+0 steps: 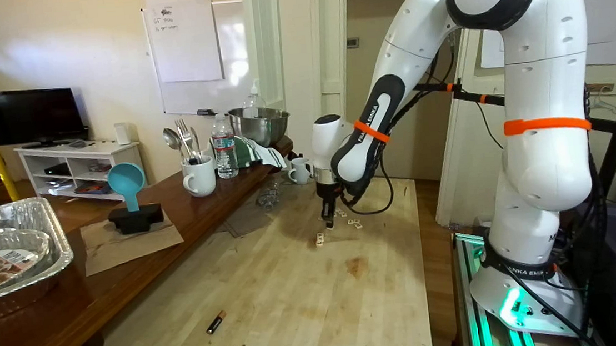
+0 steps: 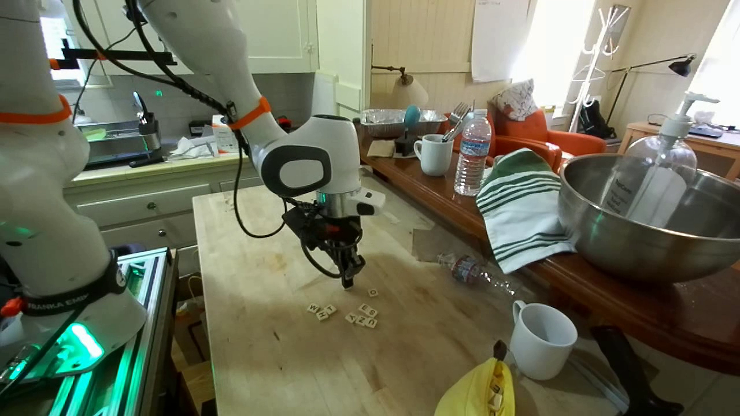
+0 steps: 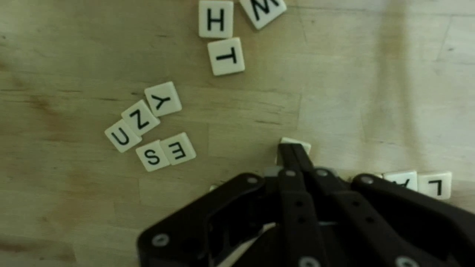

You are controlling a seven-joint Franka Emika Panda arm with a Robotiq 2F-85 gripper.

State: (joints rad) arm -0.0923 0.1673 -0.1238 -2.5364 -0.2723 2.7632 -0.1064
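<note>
My gripper [image 3: 290, 145] is shut, its two black fingertips pressed together with nothing visible between them. The tips are over a white letter tile [image 3: 305, 146] and hide most of it; whether they touch it I cannot tell. In the wrist view an H tile [image 3: 216, 19], a T tile [image 3: 226, 56] and a W or M tile [image 3: 263, 11] lie at the top. Tiles Y [image 3: 163, 99], Z [image 3: 140, 117], U [image 3: 123, 136], S [image 3: 152, 155] and E [image 3: 178, 148] lie left. An L tile [image 3: 434, 185] and a partly hidden tile [image 3: 402, 180] lie right.
The tiles lie on a wooden table [image 1: 297, 307] with a battery [image 1: 215, 322]. A raised dark ledge [image 1: 76, 327] carries a mug of cutlery [image 1: 199, 177], bottle [image 1: 225, 147] and steel bowl [image 2: 647, 248]. A yellow pouch [image 2: 477, 390], white mug [image 2: 542, 341] and lying bottle [image 2: 474, 273] stand nearby.
</note>
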